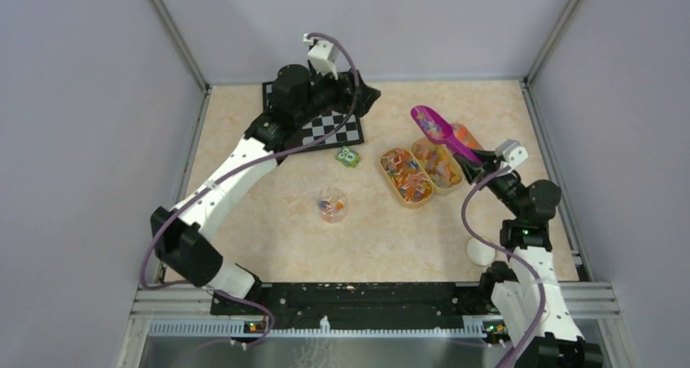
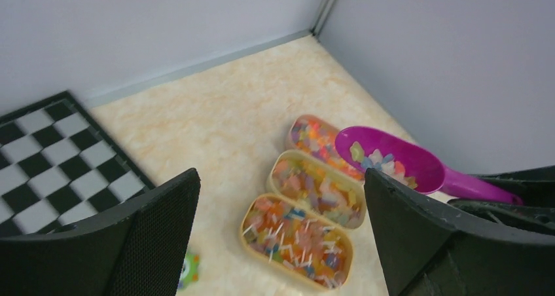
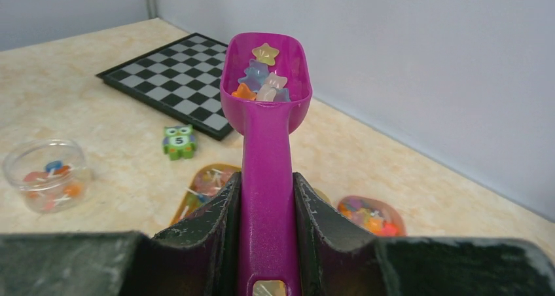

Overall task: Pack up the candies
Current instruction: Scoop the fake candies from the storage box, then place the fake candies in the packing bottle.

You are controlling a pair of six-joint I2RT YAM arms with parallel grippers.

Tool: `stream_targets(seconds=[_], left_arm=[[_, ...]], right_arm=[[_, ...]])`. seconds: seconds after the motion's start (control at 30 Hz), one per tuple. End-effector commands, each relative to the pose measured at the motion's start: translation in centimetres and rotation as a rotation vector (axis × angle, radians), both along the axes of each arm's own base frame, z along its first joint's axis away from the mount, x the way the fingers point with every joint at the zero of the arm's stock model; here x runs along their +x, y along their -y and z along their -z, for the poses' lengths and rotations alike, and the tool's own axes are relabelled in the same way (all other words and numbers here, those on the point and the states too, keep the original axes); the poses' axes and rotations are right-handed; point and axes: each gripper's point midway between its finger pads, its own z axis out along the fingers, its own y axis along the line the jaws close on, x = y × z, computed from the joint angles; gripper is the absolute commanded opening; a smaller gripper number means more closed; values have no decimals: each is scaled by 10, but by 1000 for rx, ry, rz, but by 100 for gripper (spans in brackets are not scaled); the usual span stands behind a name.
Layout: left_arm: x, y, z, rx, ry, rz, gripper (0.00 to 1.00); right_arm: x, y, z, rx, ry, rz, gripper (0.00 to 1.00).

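Left gripper (image 2: 281,178) is up at the far side of the bench (image 1: 268,238), over the black and white checkerboard (image 1: 325,128). Its two fingers are wide apart and hold nothing. Just in front of the board's near right corner sits a little green owl block (image 1: 348,157). Closer to the near side, around the middle of the bench, stands a small clear tub (image 1: 332,204) with a few candies inside. More to the right lie three long trays (image 1: 405,177) side by side, touching. All three are full of candies (image 2: 301,237), mostly orange, red and yellow. Up in the air by the far tray is a pink scoop (image 3: 265,67) with some candies in its bowl. One of them is a yellow star. The right gripper (image 3: 265,178) is clamped on the scoop's handle. Near the right arm's base lies a small white round thing (image 1: 480,251).
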Motion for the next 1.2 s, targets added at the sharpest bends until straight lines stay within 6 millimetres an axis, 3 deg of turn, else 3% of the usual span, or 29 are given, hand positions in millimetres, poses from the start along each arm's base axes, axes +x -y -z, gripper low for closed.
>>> stream_targets(seconds=[0.0, 0.2, 0.37, 0.57, 0.73, 0.93, 1.17], left_arm=[[-23, -57, 18, 123, 19, -176, 99], [-69, -132, 35, 161, 99, -386, 99], [-100, -169, 59, 192, 118, -461, 99], [-118, -189, 82, 255, 135, -484, 99], [-121, -199, 91, 312, 142, -508, 99], [-128, -210, 89, 299, 156, -546, 99], [-138, -226, 73, 242, 213, -613, 99]], right_arm=[[-7, -28, -23, -38, 78, -87, 0], [-19, -68, -8, -49, 35, -196, 0], [-32, -97, -6, -29, 6, -288, 0], [-46, -123, 16, -97, -62, -334, 0], [-64, -150, 35, -134, -111, -405, 0], [-76, -173, 51, -195, -160, -447, 0], [-84, -183, 58, -272, -239, -455, 0]])
